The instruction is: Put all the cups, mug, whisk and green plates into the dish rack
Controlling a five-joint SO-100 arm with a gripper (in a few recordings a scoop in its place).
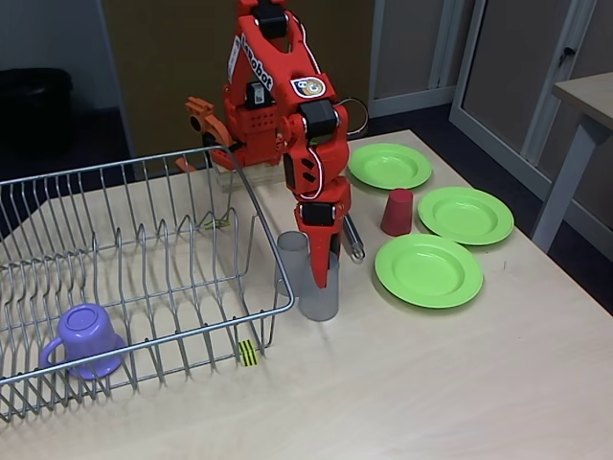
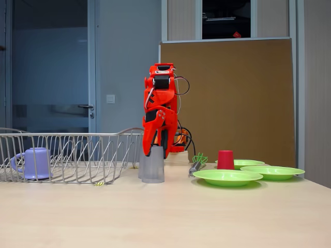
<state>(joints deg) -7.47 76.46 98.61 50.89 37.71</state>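
Two grey cups (image 1: 306, 273) stood touching at frame centre, just right of the dish rack (image 1: 144, 278), with the gripper (image 1: 319, 261) lowered onto the nearer one; whether its jaws had clamped could not be determined. A lift risked toppling the neighbouring cup, or catching the rack's rim.

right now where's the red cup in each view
One fixed view: the red cup stands upside down right of centre, on the table among the three green plates.
Other fixed view: the red cup is right of centre at table level, just behind the nearest green plate.
Shared landmark: the orange arm's hand, lowered at the grey cups left of the red cup.
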